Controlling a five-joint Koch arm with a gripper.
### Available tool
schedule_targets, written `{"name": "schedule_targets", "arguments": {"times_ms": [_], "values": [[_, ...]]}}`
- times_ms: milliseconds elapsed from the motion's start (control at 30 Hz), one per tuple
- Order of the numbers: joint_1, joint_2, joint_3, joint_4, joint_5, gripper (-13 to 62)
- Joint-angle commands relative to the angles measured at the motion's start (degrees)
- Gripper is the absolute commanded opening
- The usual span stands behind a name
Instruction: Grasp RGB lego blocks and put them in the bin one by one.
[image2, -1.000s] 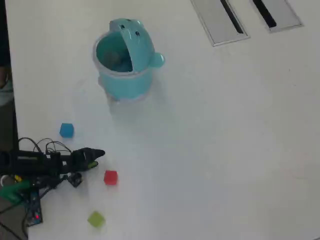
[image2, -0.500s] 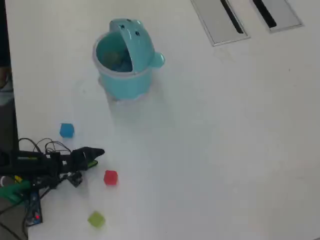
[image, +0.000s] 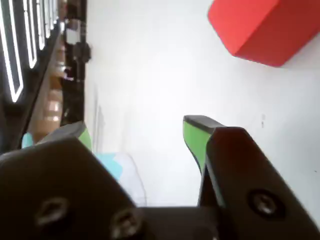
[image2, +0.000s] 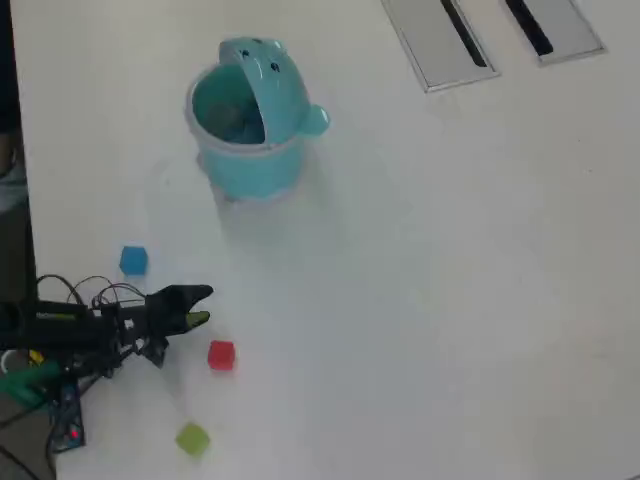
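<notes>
Your three small, smooth plastic blocks lie apart on the plain white desk (image2: 450, 300). In the overhead view the red block (image2: 221, 356) sits just right of and slightly below the jaws (image2: 198, 305); the blue block (image2: 133, 261) is above the arm, and the yellow-green block (image2: 192, 438) is near the bottom edge. Your jaws, with green-faced tips, are parted with only bare desk between them and hold nothing. The round, glossy teal bin (image2: 250, 115), its animal-face lid flipped up, stands well apart at top left. Two grey slotted panels (image2: 440, 40) lie at the top right.
</notes>
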Motion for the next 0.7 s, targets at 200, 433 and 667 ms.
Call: {"name": "schedule_targets", "arguments": {"times_ms": [200, 433, 667], "values": [[-0.4, 3.3, 3.7, -17.8, -4.0, 31.8], [-0.5, 3.4, 2.8, -23.8, -22.3, 31.7], [1.0, 3.4, 3.2, -21.4, -43.6, 33.2]]}}
